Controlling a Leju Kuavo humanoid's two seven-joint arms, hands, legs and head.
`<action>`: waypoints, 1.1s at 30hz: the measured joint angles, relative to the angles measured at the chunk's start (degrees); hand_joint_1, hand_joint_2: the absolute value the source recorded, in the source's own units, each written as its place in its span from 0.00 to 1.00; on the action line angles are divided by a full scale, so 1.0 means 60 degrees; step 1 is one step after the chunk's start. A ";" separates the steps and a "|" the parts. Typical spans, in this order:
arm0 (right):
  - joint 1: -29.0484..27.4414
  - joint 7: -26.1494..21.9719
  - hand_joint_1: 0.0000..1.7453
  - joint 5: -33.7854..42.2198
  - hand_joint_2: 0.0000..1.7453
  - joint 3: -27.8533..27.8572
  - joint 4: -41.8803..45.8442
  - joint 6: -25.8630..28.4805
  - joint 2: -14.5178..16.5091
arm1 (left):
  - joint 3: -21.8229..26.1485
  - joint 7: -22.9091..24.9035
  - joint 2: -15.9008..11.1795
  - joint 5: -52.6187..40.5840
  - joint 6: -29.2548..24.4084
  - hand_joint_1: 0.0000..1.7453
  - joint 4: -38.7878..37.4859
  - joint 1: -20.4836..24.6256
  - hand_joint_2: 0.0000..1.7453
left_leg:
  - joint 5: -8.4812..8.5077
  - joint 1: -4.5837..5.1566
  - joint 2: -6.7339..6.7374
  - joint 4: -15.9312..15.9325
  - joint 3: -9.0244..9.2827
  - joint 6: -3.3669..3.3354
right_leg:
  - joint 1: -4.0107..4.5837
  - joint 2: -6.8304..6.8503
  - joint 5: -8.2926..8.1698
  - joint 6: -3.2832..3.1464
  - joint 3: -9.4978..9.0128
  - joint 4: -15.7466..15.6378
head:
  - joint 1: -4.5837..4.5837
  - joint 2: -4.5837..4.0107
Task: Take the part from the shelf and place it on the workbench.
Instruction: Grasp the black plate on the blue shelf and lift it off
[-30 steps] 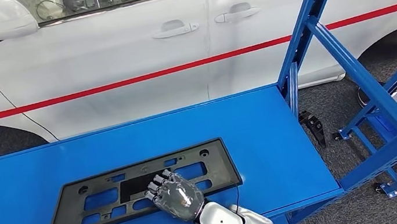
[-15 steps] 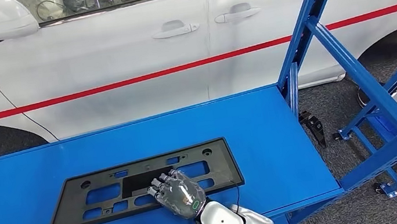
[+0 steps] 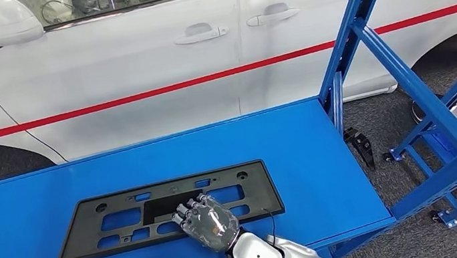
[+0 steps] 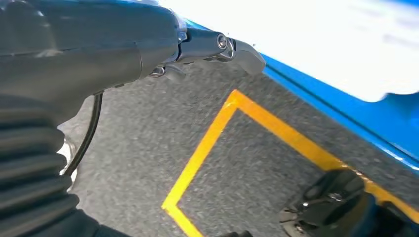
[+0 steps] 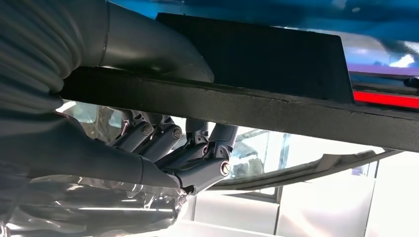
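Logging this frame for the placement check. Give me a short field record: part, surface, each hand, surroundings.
part: black plate frame, flat rectangular panel with cutouts
surface: blue workbench, part over its near half; contact unclear
right hand: grips the part's near edge, thumb one side, fingers the other
left hand: hangs beside the bench over grey floor, holds nothing, fingers curled
surroundings: white car behind bench, blue shelf frame to the right

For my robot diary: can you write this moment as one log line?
right hand: grips black part | part: over blue workbench | left hand: hanging, holds nothing
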State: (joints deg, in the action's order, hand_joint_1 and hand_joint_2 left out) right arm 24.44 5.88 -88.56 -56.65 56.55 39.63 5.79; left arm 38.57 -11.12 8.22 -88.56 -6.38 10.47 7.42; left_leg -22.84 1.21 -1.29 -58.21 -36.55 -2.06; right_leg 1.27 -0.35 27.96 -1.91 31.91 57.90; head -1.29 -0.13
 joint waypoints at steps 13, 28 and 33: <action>0.0070 -0.0081 1.00 0.0000 1.00 -0.0189 0.0154 0.0000 -0.0225 | 0.0109 0.0168 -0.0023 0.0789 0.0967 0.00 0.0000 0.0165 1.00 | -0.0002 0.0000 0.0001 0.0001 -0.0005 0.0002 | 0.0000 -0.0001 0.0001 -0.0001 0.0006 0.0000 | 0.0000 0.0000; -0.0105 -0.2775 1.00 0.2473 1.00 0.0367 0.0433 -0.1074 -0.0207 | 0.0779 0.0377 -0.0023 0.1281 0.1441 0.00 0.0000 0.0134 1.00 | -0.0033 0.0018 0.0006 -0.0014 0.0012 -0.0023 | -0.0015 -0.0004 0.0009 0.0034 -0.0018 -0.0012 | 0.0000 0.0000; 0.0016 -0.3377 1.00 0.3410 1.00 0.0677 0.0943 -0.2185 -0.0290 | 0.0789 0.0401 -0.0025 0.1166 0.1429 0.00 0.0000 0.0074 1.00 | -0.0081 0.0067 0.0011 -0.0023 0.0098 -0.0109 | -0.0062 -0.0007 0.0035 0.0126 -0.0111 -0.0022 | 0.0000 0.0000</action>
State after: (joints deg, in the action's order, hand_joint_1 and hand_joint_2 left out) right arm 24.53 -14.38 -68.11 -52.59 62.20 26.52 4.05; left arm 43.30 -8.72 8.08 -81.56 2.20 10.47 7.86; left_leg -23.33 1.60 -1.22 -58.35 -35.96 -2.72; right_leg 0.90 -0.39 28.17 -1.16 31.24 57.76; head -1.29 -0.13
